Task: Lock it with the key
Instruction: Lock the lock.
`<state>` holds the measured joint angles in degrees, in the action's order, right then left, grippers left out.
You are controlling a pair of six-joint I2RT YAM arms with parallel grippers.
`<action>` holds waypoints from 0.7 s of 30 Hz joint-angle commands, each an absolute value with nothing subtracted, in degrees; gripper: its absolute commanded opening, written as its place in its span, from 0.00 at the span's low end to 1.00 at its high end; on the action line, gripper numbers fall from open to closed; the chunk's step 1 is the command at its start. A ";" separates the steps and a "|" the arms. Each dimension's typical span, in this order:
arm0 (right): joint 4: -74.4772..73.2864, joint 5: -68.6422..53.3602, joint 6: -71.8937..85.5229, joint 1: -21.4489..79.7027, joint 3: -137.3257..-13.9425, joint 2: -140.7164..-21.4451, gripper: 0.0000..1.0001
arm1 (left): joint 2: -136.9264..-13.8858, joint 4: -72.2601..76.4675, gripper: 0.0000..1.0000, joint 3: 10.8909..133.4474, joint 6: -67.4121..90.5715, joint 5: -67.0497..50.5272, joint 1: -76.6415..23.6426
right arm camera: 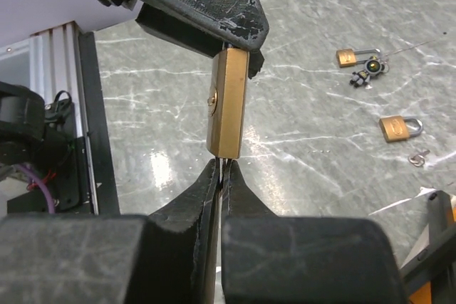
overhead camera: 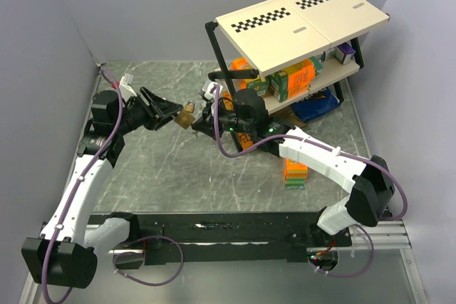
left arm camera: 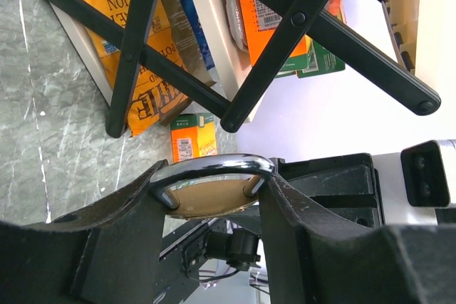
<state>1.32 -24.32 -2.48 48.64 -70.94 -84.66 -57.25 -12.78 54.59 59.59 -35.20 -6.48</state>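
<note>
Rack [overhead camera: 303, 23] w/ boxes [overhead camera: 293, 80] close behind padlock [overhead camera: 187, 115] & key [right arm camera: 224, 169]; spare padlocks [right arm camera: 399, 128] nearby

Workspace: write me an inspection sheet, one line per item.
Surface: grey marbled table.
Job's things: brass padlock held in the air by its shackle end; key only a thin sliver at its lower edge.
Clutter: two spare padlocks, key ring, orange box, all on the table.
Grippers: left gripper shut on padlock; right gripper shut on key.
Cables: purple cables run along both arms.
Surroundings: shelf with packages, far right; grey walls.
</note>
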 commanded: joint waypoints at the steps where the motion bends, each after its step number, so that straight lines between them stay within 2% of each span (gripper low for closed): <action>1: 2.37 -26.11 -4.30 49.66 -72.07 -84.46 0.00 | -56.69 -9.31 0.01 57.92 61.87 -31.04 -5.36; 8: 1.84 -22.50 -5.01 50.54 -69.96 -82.88 0.00 | -60.37 -8.97 0.01 61.96 62.93 -26.28 -1.50; 21: 0.97 -25.48 -3.61 49.75 -65.22 -79.28 0.00 | -63.81 -7.38 0.01 65.47 58.90 -28.39 8.43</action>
